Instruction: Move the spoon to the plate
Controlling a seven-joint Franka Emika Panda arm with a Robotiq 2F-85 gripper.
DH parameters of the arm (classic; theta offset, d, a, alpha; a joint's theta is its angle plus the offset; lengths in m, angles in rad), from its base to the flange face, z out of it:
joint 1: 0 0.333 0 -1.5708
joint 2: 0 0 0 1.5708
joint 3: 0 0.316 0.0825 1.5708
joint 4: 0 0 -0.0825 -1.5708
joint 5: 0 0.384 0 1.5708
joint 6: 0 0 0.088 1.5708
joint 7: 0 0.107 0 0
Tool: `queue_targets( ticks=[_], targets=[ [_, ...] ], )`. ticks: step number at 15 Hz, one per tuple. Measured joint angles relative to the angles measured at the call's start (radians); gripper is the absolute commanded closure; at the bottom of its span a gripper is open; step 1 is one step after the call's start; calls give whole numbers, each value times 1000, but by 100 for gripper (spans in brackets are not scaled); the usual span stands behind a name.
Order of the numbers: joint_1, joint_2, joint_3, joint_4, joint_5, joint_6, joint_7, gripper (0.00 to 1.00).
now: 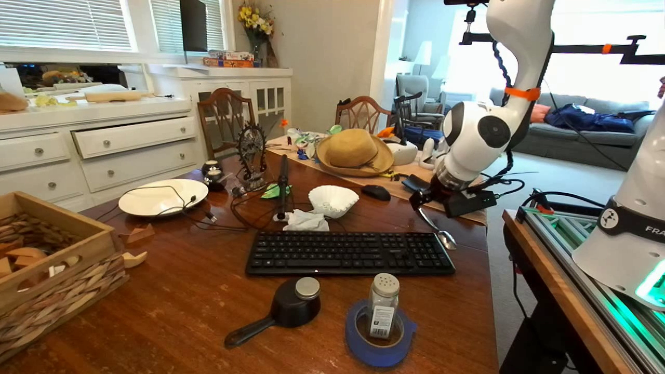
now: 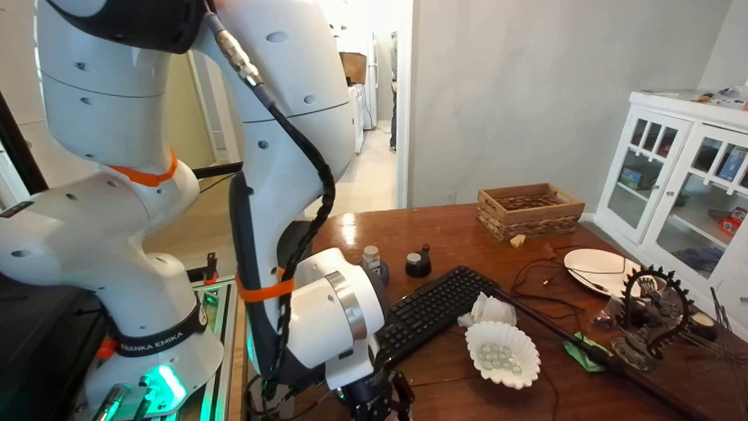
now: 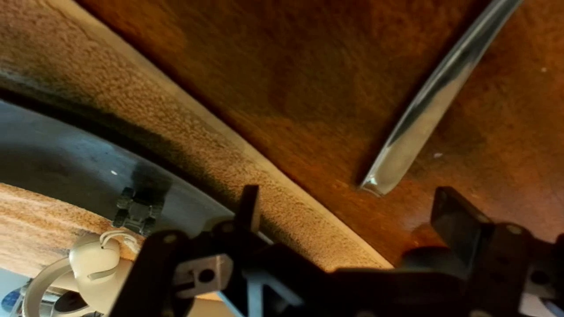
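Spoon near the keyboard looks light, stiff and slippery; I'd pinch its handle midway, clear of the keyboard; the pincer stands wide apart, empty

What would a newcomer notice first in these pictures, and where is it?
Probably the white robot arm, dominating the left half of an exterior view, green light at its base. Next, in an exterior view, the straw hat beyond the scalloped bowl. In the wrist view, the shiny spoon handle points toward the open gripper.
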Motion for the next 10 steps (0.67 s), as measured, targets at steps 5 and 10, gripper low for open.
queue_targets(
  ticks=[5, 10],
  targets=[
    [-3, 34, 8, 4, 0, -18, 0, 39],
    [-11, 34, 32, 12, 0, -21, 0, 78]
  ],
)
